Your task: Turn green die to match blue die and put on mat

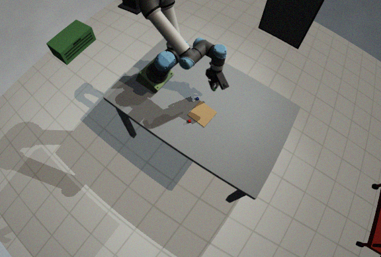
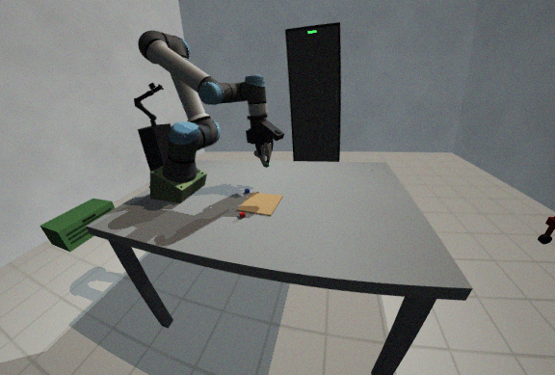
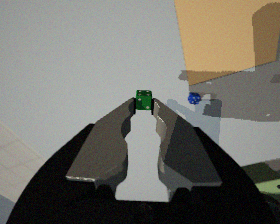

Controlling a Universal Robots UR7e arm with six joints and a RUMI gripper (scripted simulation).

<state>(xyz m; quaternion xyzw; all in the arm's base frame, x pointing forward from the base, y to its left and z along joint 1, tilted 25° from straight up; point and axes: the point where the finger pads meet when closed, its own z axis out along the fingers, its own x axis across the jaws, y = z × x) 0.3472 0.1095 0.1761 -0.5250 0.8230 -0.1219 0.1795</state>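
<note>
My gripper (image 1: 214, 88) (image 2: 266, 164) (image 3: 143, 99) is shut on the green die (image 3: 144, 100) (image 2: 267, 165), holding it well above the table. In the wrist view the die sits between the fingertips, with two of its faces showing white pips. The blue die (image 1: 197, 98) (image 2: 247, 191) (image 3: 194, 98) lies on the table just off the mat's corner nearer the robot base; its top number is too small to read surely. The red die (image 1: 189, 121) (image 2: 242, 215) lies on the table beside the mat. The orange mat (image 1: 206, 114) (image 2: 267, 204) (image 3: 221, 35) lies flat.
The grey table (image 1: 251, 130) (image 2: 347, 228) carries the robot's green base (image 1: 162, 85) (image 2: 166, 192) at its left in the exterior view. Shadows of the arm fall across the table and part of the mat. A green box (image 1: 71, 41) (image 2: 77, 224) stands on the floor beyond the table.
</note>
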